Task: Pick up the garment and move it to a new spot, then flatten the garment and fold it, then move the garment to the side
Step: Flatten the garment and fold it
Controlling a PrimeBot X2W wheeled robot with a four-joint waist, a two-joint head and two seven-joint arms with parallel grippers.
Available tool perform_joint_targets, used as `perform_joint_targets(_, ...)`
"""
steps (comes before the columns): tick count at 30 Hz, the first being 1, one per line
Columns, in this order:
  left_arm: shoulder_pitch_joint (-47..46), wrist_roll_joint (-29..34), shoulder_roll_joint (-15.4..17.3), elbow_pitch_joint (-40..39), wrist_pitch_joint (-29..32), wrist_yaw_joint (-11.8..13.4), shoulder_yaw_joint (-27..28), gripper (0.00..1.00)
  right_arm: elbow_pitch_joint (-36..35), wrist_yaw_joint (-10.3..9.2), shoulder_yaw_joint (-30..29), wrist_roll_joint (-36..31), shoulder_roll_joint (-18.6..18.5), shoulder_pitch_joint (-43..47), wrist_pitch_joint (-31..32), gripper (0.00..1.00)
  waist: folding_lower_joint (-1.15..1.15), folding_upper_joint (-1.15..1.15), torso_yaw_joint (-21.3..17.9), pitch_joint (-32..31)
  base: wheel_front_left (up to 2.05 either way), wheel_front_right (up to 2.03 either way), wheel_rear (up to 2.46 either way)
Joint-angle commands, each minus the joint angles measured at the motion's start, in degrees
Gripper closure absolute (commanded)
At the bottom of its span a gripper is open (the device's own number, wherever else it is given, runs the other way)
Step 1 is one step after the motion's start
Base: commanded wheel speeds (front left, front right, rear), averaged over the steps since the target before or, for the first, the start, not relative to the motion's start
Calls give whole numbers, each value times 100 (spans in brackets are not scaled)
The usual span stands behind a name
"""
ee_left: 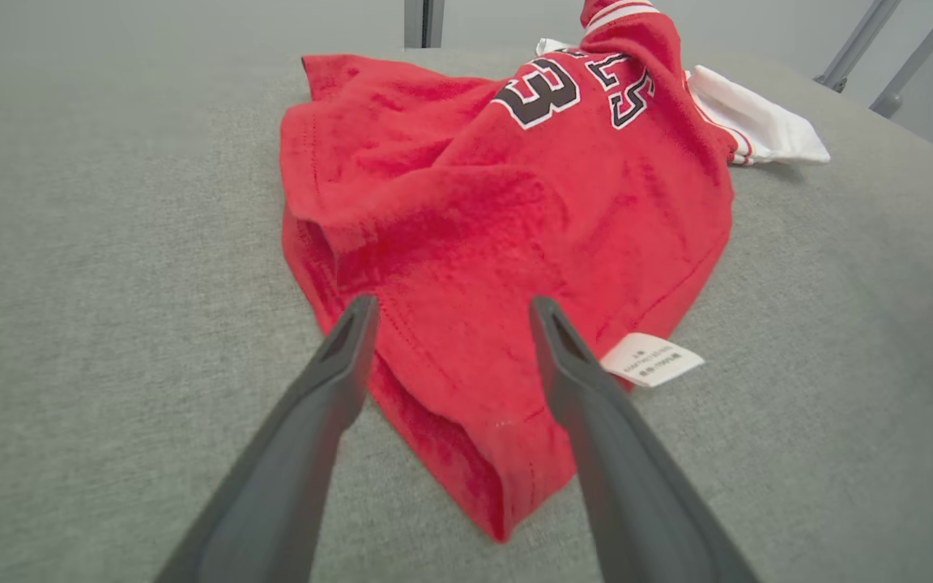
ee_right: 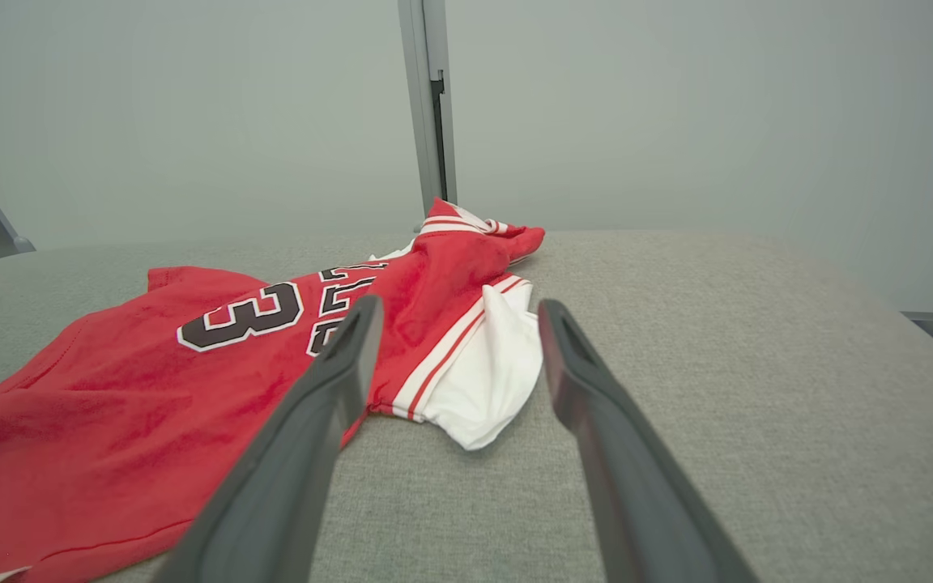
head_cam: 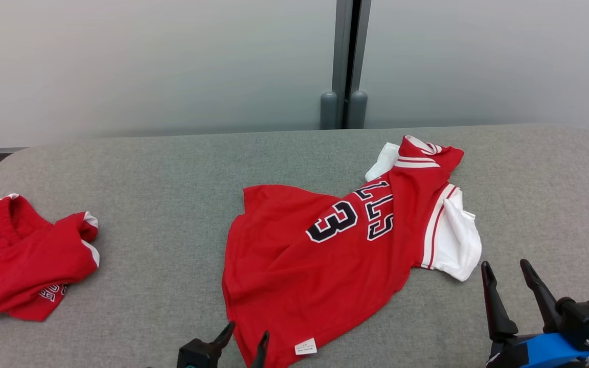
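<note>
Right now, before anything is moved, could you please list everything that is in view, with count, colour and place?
jersey: one, red with white sleeves and a black number 3, rumpled at the table's middle
care label: one, white, at the jersey's near hem
shorts: one, red with white trim, crumpled at the table's left end
table: one, grey fabric top, under both garments
posts: two, grey, behind the table against the pale wall
left hand: one, dark fingers, open, at the jersey's near hem
right hand: one, dark fingers, open, near the white sleeve

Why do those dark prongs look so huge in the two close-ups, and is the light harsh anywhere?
Left wrist view: wide lens swells the near fingers. Right wrist view: same stretching. Head view: soft light, faint shadow beneath the jersey.
</note>
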Motion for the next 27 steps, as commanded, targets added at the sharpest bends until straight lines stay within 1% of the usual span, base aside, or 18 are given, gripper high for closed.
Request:
perform_joint_targets(1,27,-35,70,-19,44,-40,-58,0,20,1,-8,31,3,-36,-30,0,0,0,0,16,0,0,0)
perform_joint_targets(8,89,-403,231,-4,423,-26,-456,0,118,1,-10,78,3,-118,-130,0,0,0,-19,124,0,0,0)
perform_joint_targets(12,99,-571,254,45,524,-26,-628,0,168,1,25,89,4,-181,-159,0,0,0,-43,176,0,0,0)
perform_joint_targets(18,-18,-641,211,221,536,-18,-701,0,232,1,43,106,3,-235,-200,0,0,0,-76,258,0,0,0)
perform_joint_targets(25,-305,-702,146,432,260,-10,-673,0,293,1,75,124,3,-306,-242,0,0,0,-98,362,0,0,0)
perform_joint_targets(26,-356,-742,120,473,235,-11,-655,10,304,1,89,132,3,-308,-251,0,0,0,-102,376,0,0,0)
perform_joint_targets(27,-422,-771,102,523,216,-11,-644,49,316,1,108,138,4,-318,-254,0,0,0,-109,395,0,0,0)
